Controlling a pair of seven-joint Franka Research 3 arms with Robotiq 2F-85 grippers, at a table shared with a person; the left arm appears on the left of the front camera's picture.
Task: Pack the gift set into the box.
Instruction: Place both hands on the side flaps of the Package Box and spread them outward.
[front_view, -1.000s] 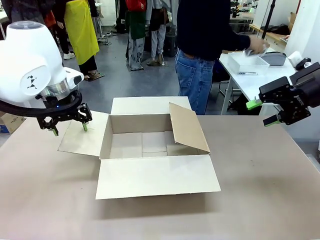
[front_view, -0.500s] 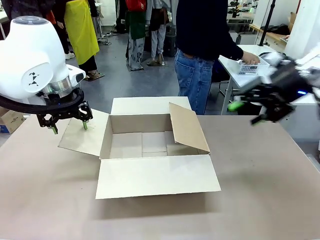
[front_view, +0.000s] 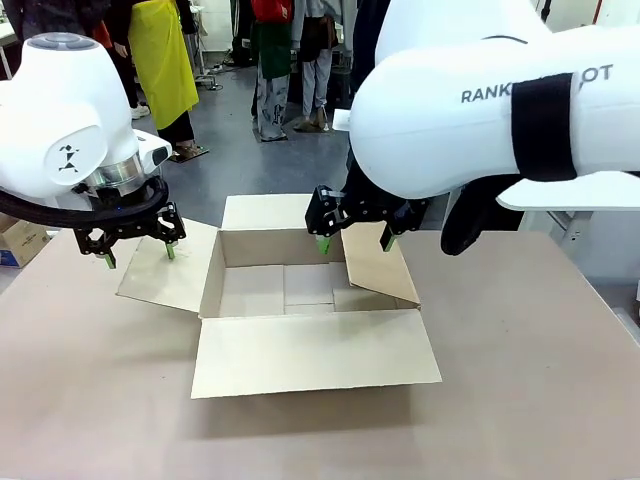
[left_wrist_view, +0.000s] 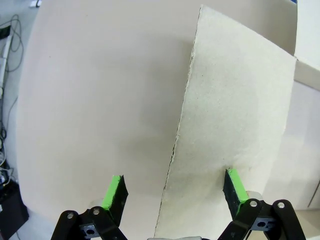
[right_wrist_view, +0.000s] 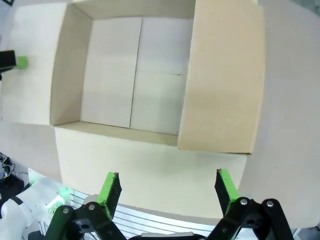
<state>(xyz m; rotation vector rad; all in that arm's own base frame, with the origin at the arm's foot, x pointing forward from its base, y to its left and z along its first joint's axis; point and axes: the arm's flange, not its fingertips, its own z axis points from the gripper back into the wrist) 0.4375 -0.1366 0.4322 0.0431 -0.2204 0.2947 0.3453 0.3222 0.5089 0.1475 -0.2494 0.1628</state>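
The right gripper (front_view: 354, 243) hangs with its two fingers wide apart and holds nothing. It sits at about 1 o'clock on the box (front_view: 280, 248), over the far right corner. One green pad is over the inside of the box. The other is by the right flap (front_view: 378, 258), which leans in over the opening. In the right wrist view the right gripper (right_wrist_view: 167, 192) looks straight down into the box (right_wrist_view: 120, 155), and the bare folded bottom shows.

The left gripper (front_view: 139, 258) is at 9 o'clock from the box. Its fingers are also spread wide with nothing between them. In the left wrist view the left gripper (left_wrist_view: 174, 192) has one finger over the left flap (left_wrist_view: 235, 100) and the other over the table (left_wrist_view: 100, 90), with the flap's edge between them. The pictures do not show if the tips touch the flap.

The brown cardboard box stands in the middle of the table (front_view: 520, 380) with its top open. The left flap (front_view: 165, 270) lies flat out at 9 o'clock, the near flap (front_view: 310, 350) lies flat at 6 o'clock, and the far flap (front_view: 290, 210) lies back at 12 o'clock.
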